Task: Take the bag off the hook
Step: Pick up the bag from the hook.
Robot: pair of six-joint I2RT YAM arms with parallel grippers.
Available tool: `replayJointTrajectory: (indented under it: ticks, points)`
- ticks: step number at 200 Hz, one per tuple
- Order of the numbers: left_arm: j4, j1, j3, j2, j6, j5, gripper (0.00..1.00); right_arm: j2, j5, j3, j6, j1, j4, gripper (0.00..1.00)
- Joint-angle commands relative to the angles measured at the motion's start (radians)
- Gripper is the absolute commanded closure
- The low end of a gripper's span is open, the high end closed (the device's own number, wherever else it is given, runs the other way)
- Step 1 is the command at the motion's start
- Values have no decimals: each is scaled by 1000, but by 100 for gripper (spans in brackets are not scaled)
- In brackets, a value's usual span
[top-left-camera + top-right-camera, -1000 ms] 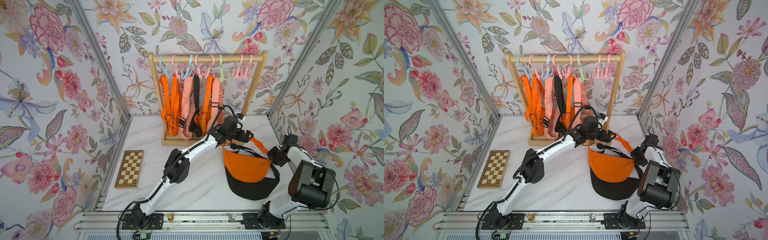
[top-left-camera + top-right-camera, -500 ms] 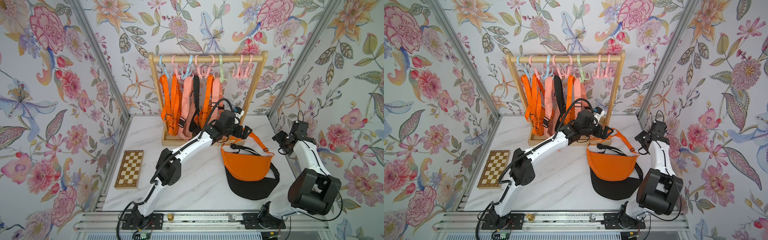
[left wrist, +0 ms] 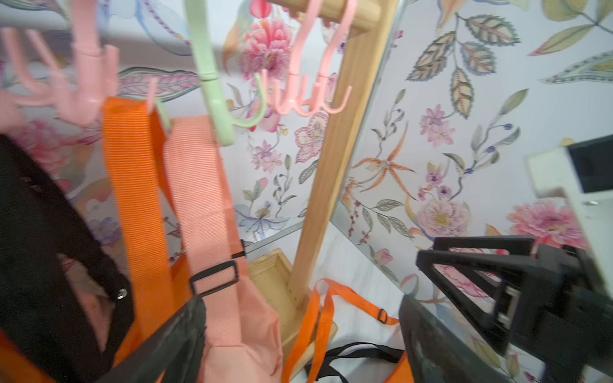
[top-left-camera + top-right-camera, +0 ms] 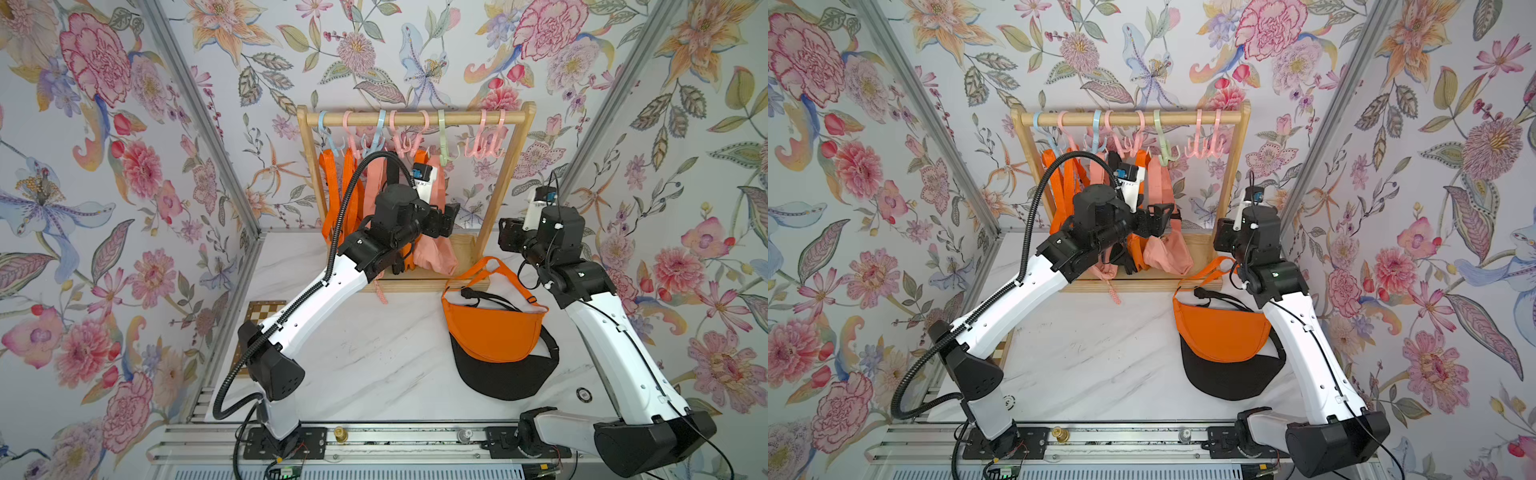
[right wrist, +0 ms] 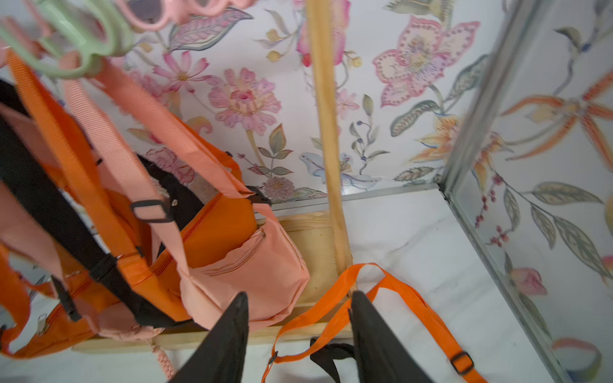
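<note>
Orange bag (image 4: 492,332) lies on marble surface (image 4: 374,365), overlapping black bag (image 4: 503,378), beside rack (image 4: 496,183). Left pincer (image 4: 449,218) apart near hanging peach bag (image 4: 436,255); right pincer (image 5: 300,295) apart, empty.

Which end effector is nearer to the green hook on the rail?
Left. The left end effector sits below the green hook; the right end effector is lower, beside the wooden post.

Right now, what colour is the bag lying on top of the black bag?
The bag is bright orange, clearest in a top view.

The marble table (image 4: 374,361) bears rack (image 4: 415,285), bags (image 4: 494,336), chessboard (image 4: 262,310).
</note>
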Motion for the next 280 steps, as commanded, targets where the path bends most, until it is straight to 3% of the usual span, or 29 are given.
replayJointTrajectory:
  ticks: [1,33,55,84,111,145,163,183,207,280]
  points:
    - [35,73,-85,1,-6,8,25,61,-66,52,-167,91,76,55]
    - [97,136,-89,51,-33,95,31,186,-91,156,-237,152,119,58]
    - [107,146,-60,96,-30,106,23,266,-113,222,-250,153,170,53]
    - [108,164,-15,155,-30,116,24,351,-134,264,-257,152,277,46]
    - [102,175,36,214,-41,126,36,447,-172,352,-243,152,310,47]
    - [74,186,120,280,-45,134,61,557,-197,479,-225,151,317,49]
    - [50,191,158,304,-44,132,76,601,-203,541,-217,149,319,60]
    - [45,196,164,309,-43,132,82,629,-215,601,-211,152,317,85]
    - [42,199,156,301,-39,128,85,632,-208,641,-202,156,319,100]
    - [81,209,9,230,-58,95,87,550,-253,698,-153,163,343,100]
